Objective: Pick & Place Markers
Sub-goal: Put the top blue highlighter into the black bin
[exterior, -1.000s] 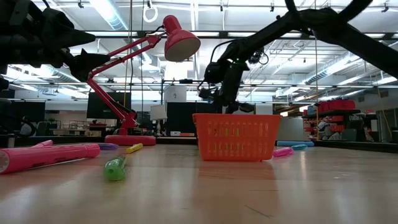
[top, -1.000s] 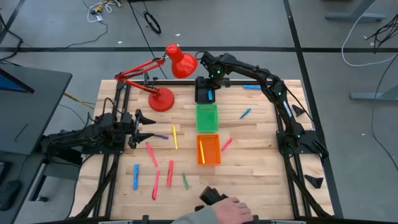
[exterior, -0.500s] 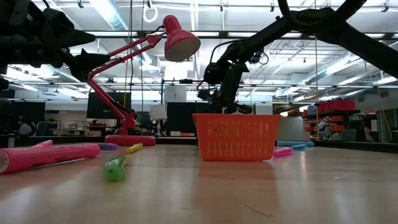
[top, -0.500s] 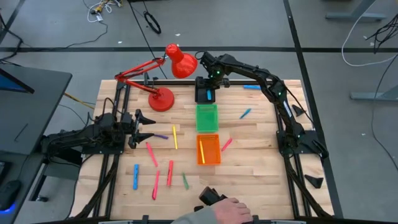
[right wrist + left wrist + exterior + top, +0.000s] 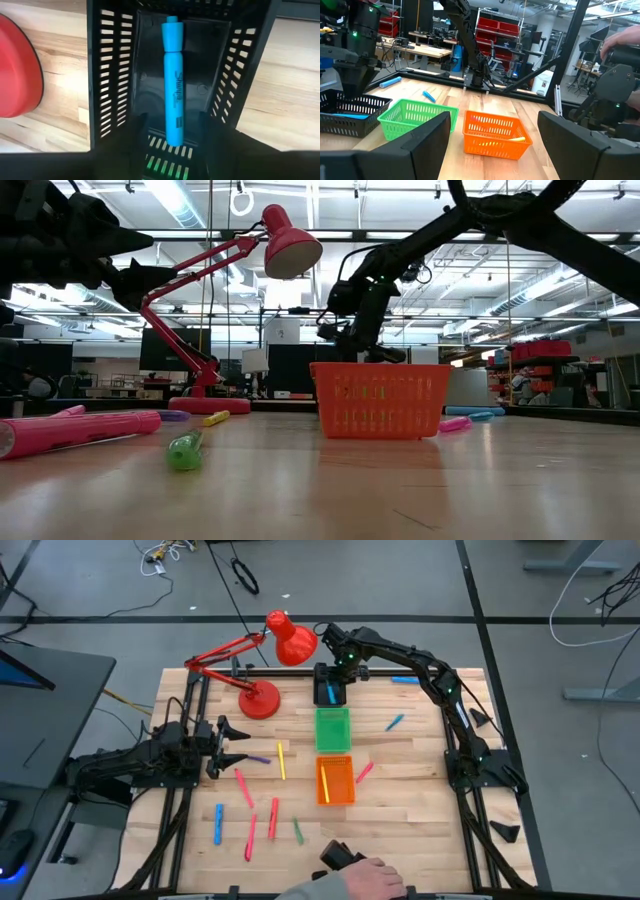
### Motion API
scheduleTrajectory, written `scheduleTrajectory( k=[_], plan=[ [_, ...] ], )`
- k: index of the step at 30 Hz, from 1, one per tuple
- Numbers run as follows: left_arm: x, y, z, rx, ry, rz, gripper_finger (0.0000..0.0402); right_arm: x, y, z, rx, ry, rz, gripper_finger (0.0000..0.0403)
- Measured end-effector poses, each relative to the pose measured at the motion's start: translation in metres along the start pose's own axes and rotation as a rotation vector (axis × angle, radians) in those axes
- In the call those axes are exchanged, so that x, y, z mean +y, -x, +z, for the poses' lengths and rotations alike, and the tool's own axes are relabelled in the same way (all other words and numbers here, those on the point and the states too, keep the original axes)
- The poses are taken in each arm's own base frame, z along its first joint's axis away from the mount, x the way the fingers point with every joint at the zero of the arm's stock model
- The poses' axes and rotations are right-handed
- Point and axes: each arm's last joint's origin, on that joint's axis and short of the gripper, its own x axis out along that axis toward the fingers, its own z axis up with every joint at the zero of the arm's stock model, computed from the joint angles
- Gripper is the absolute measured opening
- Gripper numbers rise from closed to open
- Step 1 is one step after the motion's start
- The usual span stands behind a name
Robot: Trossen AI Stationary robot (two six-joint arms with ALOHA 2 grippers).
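Hovering over the black tray (image 5: 330,692) at the table's far edge, the right gripper (image 5: 335,667) has its fingers spread and grasps nothing; a blue marker (image 5: 173,80) lies flat on the tray floor, free of the fingers. The left gripper (image 5: 232,743) waits released near the left edge, just beside a purple marker (image 5: 259,759). Down the table's middle, the green tray (image 5: 333,728) and orange tray (image 5: 335,780) stand in line; the orange one holds a yellow marker (image 5: 325,783). Other markers lie spread on the bare wooden table (image 5: 420,810), most of them left of the trays, with open room to the right. A red desk lamp (image 5: 262,698) stands at the far left, and a person's hand (image 5: 372,880) rests at the near edge.
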Motion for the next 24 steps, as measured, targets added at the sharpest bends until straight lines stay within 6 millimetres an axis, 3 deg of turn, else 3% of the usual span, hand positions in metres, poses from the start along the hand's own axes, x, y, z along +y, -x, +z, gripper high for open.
scheduleTrajectory(
  k=[15,24],
  plan=[
    [0.0,0.0,0.0,0.0,-0.001,0.0,0.0307,-0.002,0.001,0.003,-0.001,0.028,0.006,0.0173],
    [0.0,0.0,0.0,0.0,-0.001,0.0,0.0307,-0.006,0.025,0.003,-0.023,0.145,0.018,0.0173]
  ],
)
